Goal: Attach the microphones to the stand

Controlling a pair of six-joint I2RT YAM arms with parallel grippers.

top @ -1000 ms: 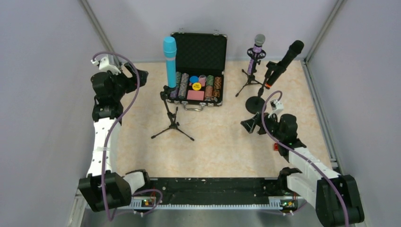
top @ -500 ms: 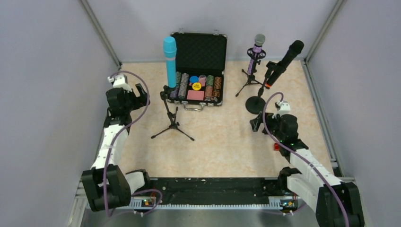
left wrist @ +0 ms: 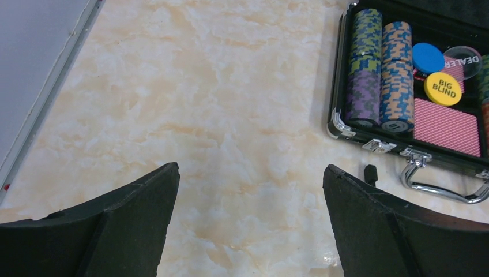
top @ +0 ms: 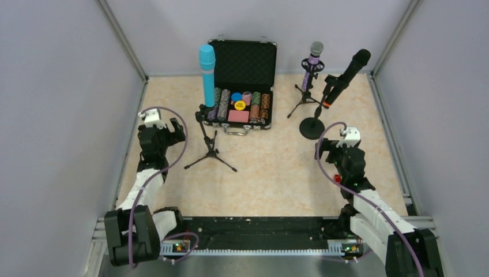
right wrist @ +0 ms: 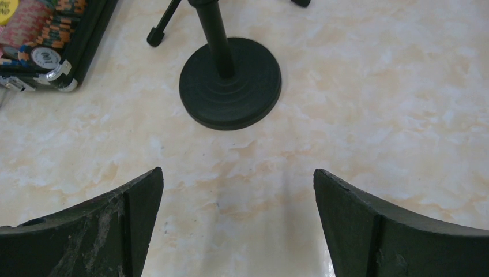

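On the bench (top: 271, 173), microphones (top: 207, 72) are sitting in stands (top: 211, 151); left claw (left wrist: 249, 170) and right claw (right wrist: 236, 171) are gaping empty, seemingly needing only parking.

A lab test cell: grey panel walls (top: 57, 86) enclosing a marbled tabletop (top: 271, 173).

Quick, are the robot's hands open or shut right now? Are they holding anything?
The left hand is open and holds nothing.
The right hand is open and holds nothing.
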